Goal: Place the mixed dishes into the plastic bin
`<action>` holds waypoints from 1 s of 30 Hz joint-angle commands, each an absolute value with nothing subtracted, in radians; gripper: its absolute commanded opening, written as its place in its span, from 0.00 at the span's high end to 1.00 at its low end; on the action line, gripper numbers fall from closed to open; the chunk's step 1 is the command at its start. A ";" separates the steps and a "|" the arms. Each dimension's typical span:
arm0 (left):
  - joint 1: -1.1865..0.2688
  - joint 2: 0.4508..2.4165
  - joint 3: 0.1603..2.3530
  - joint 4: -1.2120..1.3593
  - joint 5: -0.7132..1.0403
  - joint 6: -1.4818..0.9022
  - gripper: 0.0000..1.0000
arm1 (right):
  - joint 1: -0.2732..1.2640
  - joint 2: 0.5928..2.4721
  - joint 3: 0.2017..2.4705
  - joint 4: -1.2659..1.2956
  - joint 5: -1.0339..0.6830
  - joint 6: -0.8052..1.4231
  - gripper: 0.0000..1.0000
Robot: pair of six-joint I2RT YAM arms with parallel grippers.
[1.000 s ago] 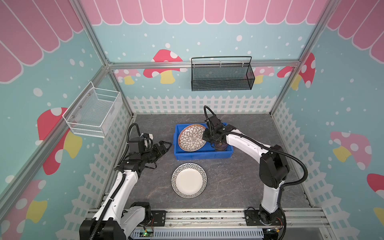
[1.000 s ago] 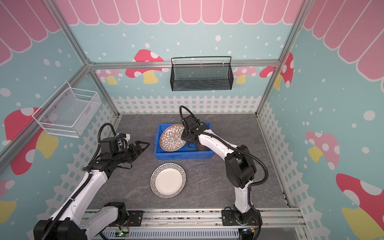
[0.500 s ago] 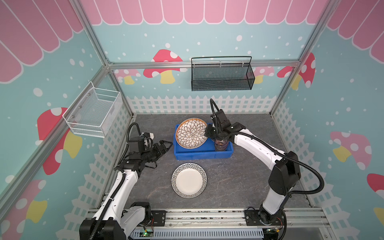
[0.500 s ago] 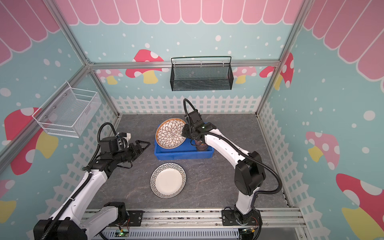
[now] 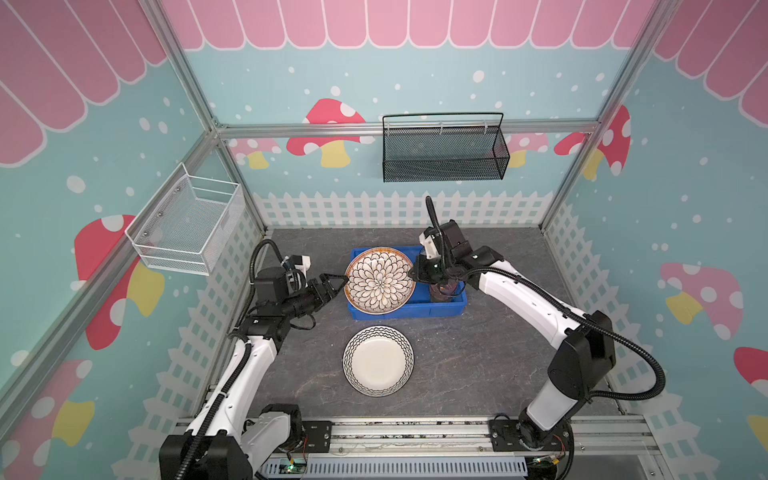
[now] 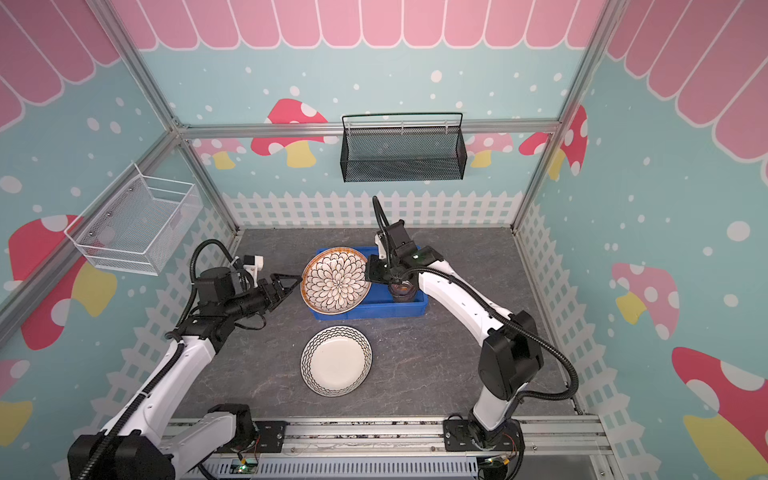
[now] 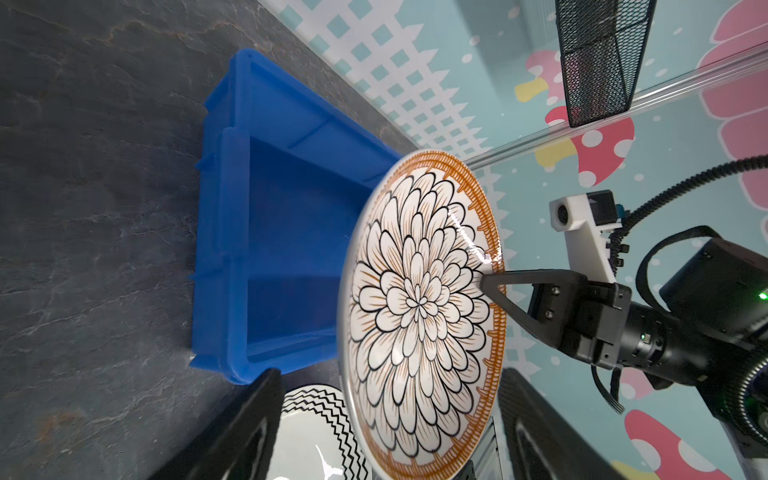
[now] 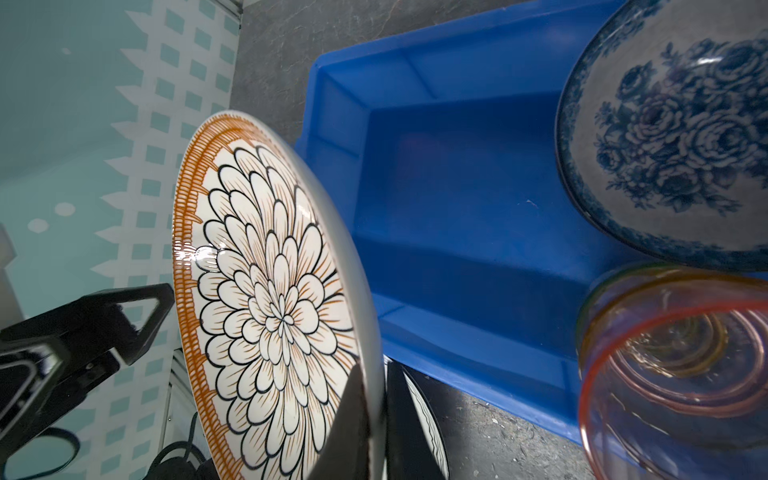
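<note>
Both top views: clamps right pincer point(image 5: 413, 274) on petal plate point(image 5: 379, 279) at right rim, holds it tilted above plastic bin point(image 5: 407, 312), left half. Has left pincer point(image 5: 335, 283) apart around plate's left rim. Leaves zigzag plate point(image 5: 378, 360) flat on table point(image 5: 478, 353), near side of bin.

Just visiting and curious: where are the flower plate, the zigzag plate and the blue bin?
flower plate point(image 5: 379, 279): in a top view, petal centre.
zigzag plate point(image 5: 378, 360): in a top view, white middle.
blue bin point(image 5: 432, 311): in a top view, front wall.
</note>
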State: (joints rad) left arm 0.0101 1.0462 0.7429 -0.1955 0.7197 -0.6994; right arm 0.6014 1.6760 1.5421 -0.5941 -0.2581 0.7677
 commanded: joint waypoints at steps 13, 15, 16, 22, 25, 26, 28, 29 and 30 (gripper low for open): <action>-0.099 1.087 0.765 -0.172 0.707 -0.675 0.47 | 0.588 1.600 1.511 -0.493 -0.414 0.729 1.00; -0.106 1.088 0.762 -0.172 0.707 -0.674 0.54 | 0.585 1.599 1.508 -0.492 -0.417 0.727 1.00; -0.109 1.088 0.760 -0.172 0.707 -0.674 0.56 | 0.584 1.600 1.507 -0.492 -0.421 0.726 1.00; -0.112 1.080 0.744 -0.172 0.715 -0.669 0.69 | 0.574 1.600 1.496 -0.488 -0.432 0.724 1.00; -0.114 1.080 0.741 -0.172 0.725 -0.664 0.76 | 0.569 1.601 1.493 -0.482 -0.442 0.725 1.00; -0.114 1.080 0.739 -0.166 0.733 -0.664 0.78 | 0.569 1.602 1.493 -0.480 -0.447 0.725 1.00; -0.114 1.081 0.736 -0.161 0.742 -0.663 0.79 | 0.568 1.603 1.493 -0.475 -0.449 0.727 1.00; -0.114 1.083 0.735 -0.159 0.744 -0.663 0.79 | 0.568 1.602 1.493 -0.473 -0.451 0.728 1.00; -0.114 1.085 0.734 -0.158 0.745 -0.664 0.80 | 0.568 1.603 1.493 -0.473 -0.454 0.728 1.00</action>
State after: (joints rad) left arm -0.1009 1.0847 0.7406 -0.1963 0.6880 -0.6762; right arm 0.5629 1.6497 1.4876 -0.5758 -0.3908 0.7116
